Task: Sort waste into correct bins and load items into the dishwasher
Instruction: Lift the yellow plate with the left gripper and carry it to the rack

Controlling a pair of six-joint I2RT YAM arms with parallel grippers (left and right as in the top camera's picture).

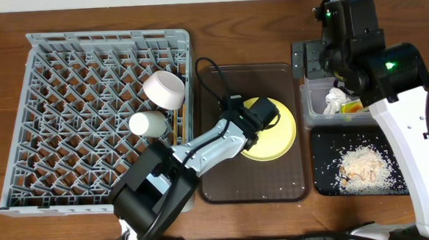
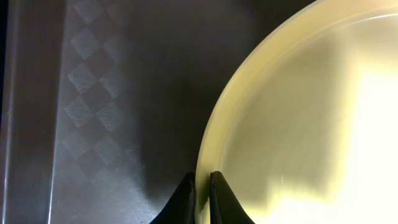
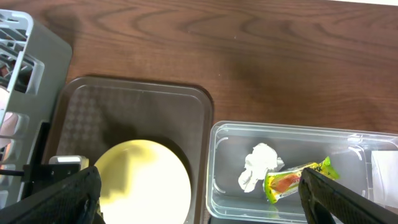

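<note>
On the worktop (image 1: 253, 15), over the tray (image 1: 225, 174), the left claw (image 2: 202, 196) seemingly clamps the yellow plate (image 2: 298, 124) by its rim; the plate spreads toward two o'clock.

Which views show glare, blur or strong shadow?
Left wrist: the yellow plate looks soft, with bright glare at its right; a shadow darkens the brown tray beside it. Overhead: sharp, evenly lit. Right wrist: sharp too.

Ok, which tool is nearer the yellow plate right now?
Left. The left tool is closed on the rim of the yellow plate, on the brown tray. The right tool hangs open over the clear bin, beside the tray and apart from the plate.
</note>
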